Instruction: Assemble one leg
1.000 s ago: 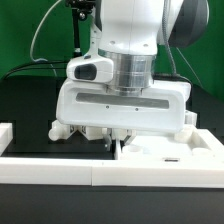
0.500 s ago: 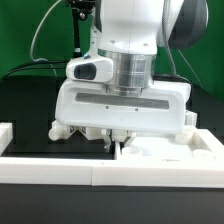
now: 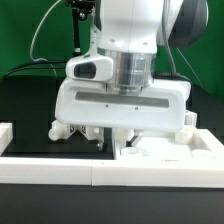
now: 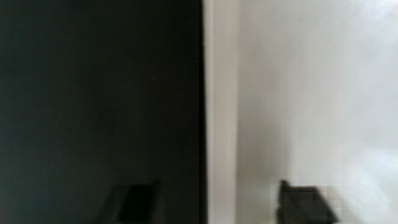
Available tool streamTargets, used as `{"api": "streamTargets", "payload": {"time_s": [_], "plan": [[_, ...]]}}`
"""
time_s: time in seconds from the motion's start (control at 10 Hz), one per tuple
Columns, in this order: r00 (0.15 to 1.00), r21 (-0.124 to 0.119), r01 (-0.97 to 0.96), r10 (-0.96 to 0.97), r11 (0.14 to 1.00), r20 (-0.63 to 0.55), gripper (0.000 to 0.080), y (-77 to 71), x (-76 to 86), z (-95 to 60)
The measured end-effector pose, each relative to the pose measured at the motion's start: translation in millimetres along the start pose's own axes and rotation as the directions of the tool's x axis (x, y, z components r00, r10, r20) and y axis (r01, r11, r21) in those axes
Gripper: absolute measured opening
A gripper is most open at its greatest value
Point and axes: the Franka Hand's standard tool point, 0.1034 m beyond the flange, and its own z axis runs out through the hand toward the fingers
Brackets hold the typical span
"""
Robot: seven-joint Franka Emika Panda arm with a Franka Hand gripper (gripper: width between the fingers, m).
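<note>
My gripper (image 3: 114,141) hangs low over the table, its wide white hand filling the middle of the exterior view. In the wrist view the gripper (image 4: 221,200) is open, with one fingertip (image 4: 137,200) over the black table and the other over the large white panel (image 4: 311,100). The panel's straight edge runs between the fingers, and nothing is held. The panel (image 3: 170,152) lies at the exterior view's right, below the hand. A small white leg (image 3: 61,129) pokes out beside the hand at the exterior view's left, mostly hidden. Small dark tag-like markings show on it.
A white raised border (image 3: 50,166) runs along the table's front and up the exterior view's left. The black table (image 3: 30,105) stretches to the exterior view's left. A green backdrop and cables stand behind the arm.
The hand has shifted only very slightly. The panel has slid slightly toward the front border, and the leg has not moved.
</note>
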Motion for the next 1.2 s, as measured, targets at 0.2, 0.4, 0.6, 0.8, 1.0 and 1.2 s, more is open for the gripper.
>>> {"api": "streamTargets", "payload": {"time_s": [0.2,0.4,0.6,0.8,1.0,1.2], "plan": [[0.999,0.019,-0.011,0.01,1.0,0.034,0.0595,-2.6,-24.6,-27.1],[0.999,0.02,0.035,-0.035,0.999,0.018,0.0638,-14.0,-44.2,-55.2],[0.983,0.025,0.029,-0.034,0.999,0.18,0.0646,-12.6,-50.6,-47.5],[0.951,0.028,0.005,-0.013,1.0,0.31,0.0649,-17.2,-54.7,-47.4],[0.878,0.039,-0.094,0.064,0.995,0.474,0.0649,-34.4,-91.7,-47.9],[0.801,0.052,-0.128,0.073,0.99,0.594,0.0649,-39.8,-104.4,-54.2]]}}
